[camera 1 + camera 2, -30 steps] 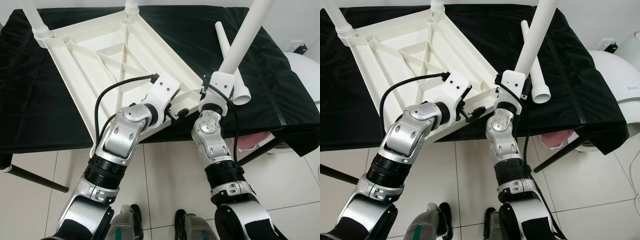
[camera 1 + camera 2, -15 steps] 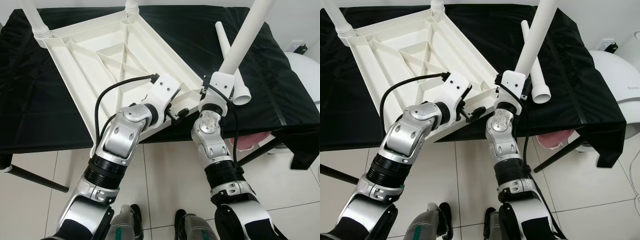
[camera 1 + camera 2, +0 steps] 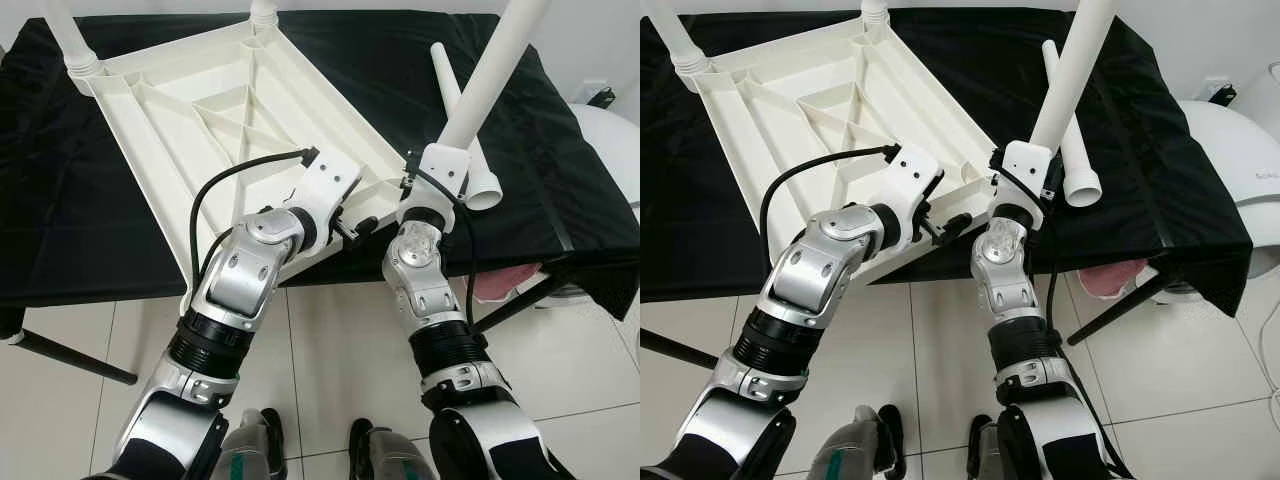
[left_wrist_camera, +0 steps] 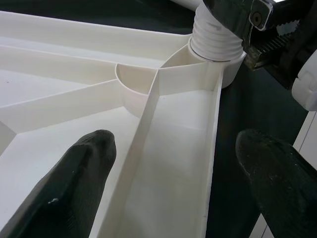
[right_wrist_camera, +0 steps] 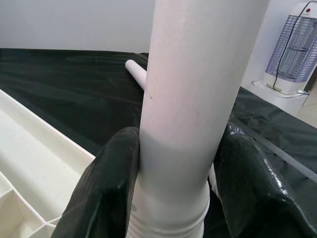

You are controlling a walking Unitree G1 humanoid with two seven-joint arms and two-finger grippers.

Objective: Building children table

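Two fingers of the right gripper clamp the table leg — left gripper spread wide, straddling the tabletop rim.

Tabletop: white moulded plastic, looking smooth with a faint sheen, ribbed underside lying beneath the left pincer.
Leg: white plastic tube, showing a matt, slightly scuffed skin between the right pincer fingers, ridged at its base.
Fingers: black, rubbery, gleaming softly.
Worktop: wearing matt black cloth.
Arms: shining brushed silver metal.
Floor: glossy pale tiles.
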